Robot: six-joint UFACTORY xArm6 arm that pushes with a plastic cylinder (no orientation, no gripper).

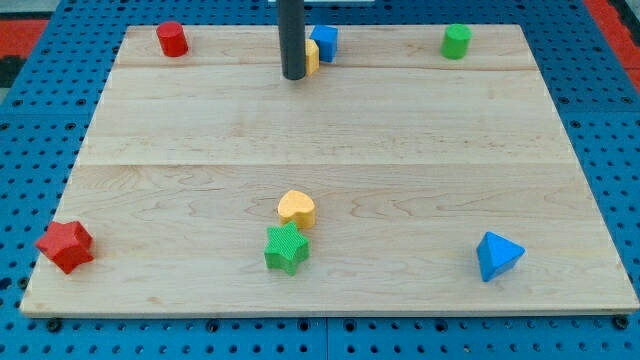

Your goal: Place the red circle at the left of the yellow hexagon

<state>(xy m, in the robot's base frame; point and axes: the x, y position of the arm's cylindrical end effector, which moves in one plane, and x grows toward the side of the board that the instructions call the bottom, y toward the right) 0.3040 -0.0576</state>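
The red circle [172, 39] is a short red cylinder at the board's top left corner. The yellow hexagon [312, 56] sits at the view's top centre, mostly hidden behind my rod, with a blue block [324, 42] touching it on its right. My tip [293, 75] rests on the board just left of and slightly below the yellow hexagon, about touching it. The red circle lies well to the left of my tip.
A green cylinder [457, 41] stands at the top right. A yellow heart [296, 209] and a green star [286, 248] sit together at bottom centre. A red star [66, 246] is at bottom left, a blue triangle [497, 255] at bottom right. The wooden board [340, 130] lies on blue pegboard.
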